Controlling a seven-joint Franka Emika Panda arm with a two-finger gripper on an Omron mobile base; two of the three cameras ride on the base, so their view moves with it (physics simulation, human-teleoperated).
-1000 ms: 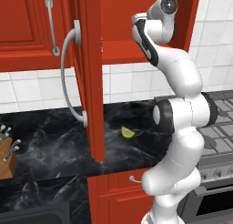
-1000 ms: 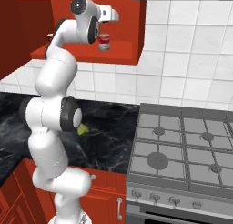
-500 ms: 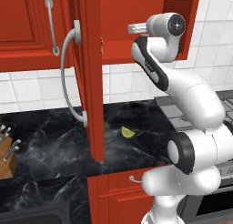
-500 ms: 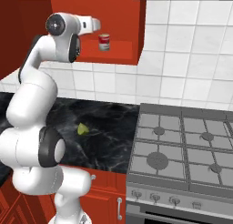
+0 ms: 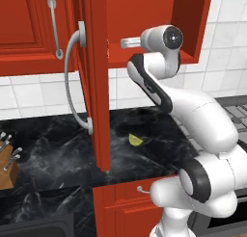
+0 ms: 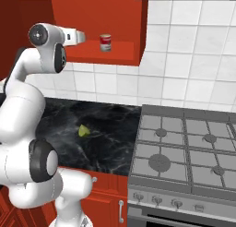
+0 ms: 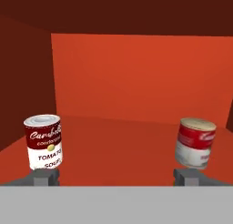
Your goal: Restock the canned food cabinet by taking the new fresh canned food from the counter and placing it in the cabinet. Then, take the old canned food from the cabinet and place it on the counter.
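Observation:
Inside the red cabinet [image 7: 136, 82] two cans stand on the shelf. In the hand view the old canned food [image 7: 43, 142], dark red with a white top, is at the left. The new fresh canned food [image 7: 195, 143], bright red with a tan top, is at the right and also stands on the shelf in the right base view [image 6: 105, 42]. My gripper [image 7: 116, 178] is open just outside the shelf's front edge, holding nothing. Its fingertips [image 7: 45, 177] sit below the cans. In the right base view the gripper [image 6: 82, 37] is left of the new can, apart from it.
The cabinet door [image 5: 94, 82] with its curved grey handle [image 5: 72, 84] stands open left of my arm. A yellow-green wedge [image 5: 135, 140] lies on the black counter [image 5: 58, 149]. A knife block [image 5: 7, 166] is at the far left. The stove [image 6: 184, 152] lies to the right.
My gripper has let go of the new can and drawn back out of the cabinet, toward the left of the right base view. The can stays on the shelf.

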